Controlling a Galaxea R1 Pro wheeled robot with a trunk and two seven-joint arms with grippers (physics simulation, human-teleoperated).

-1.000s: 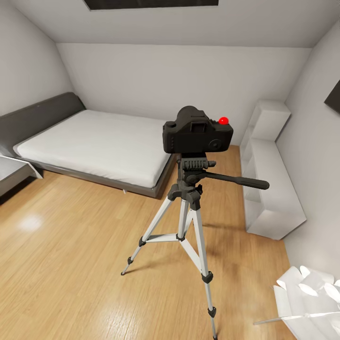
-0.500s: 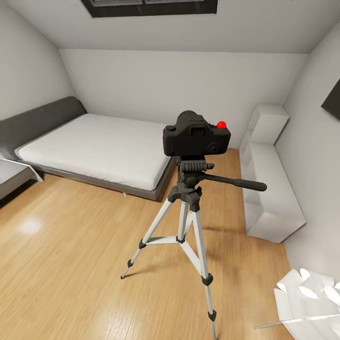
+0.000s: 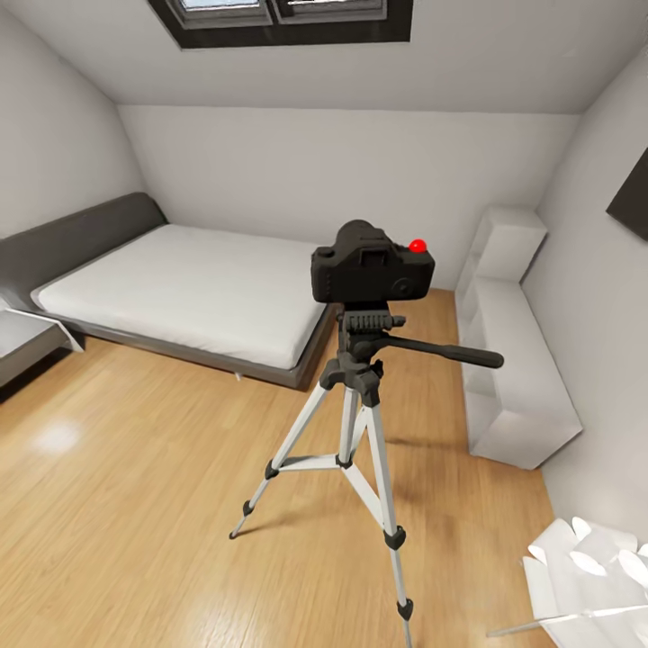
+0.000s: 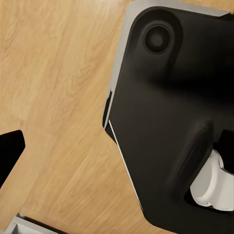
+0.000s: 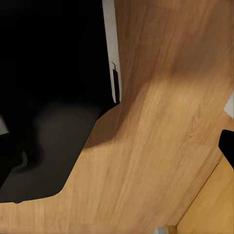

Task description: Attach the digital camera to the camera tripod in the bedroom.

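In the head view the black digital camera (image 3: 372,268), with its red round button (image 3: 417,245) on top, sits upright on the head of the camera tripod (image 3: 360,396). The tripod stands on the light wood floor with silver legs spread and its long black pan handle (image 3: 445,352) pointing right. In the left wrist view one dark fingertip (image 4: 9,155) shows at the frame's edge over bare floor, beside the robot's black base (image 4: 165,112). The right wrist view likewise has one dark fingertip (image 5: 227,146) over floor. Nothing is between the fingers of either gripper.
A grey bed with a white mattress (image 3: 180,279) fills the left back of the bedroom. A white stepped shelf (image 3: 513,360) lines the right wall. A white crumpled object (image 3: 585,567) lies at the lower right. A dark-framed skylight (image 3: 279,18) is overhead.
The whole head view has tilted upward, so more of the skylight shows. The digital camera and the tripod have stayed where they were.
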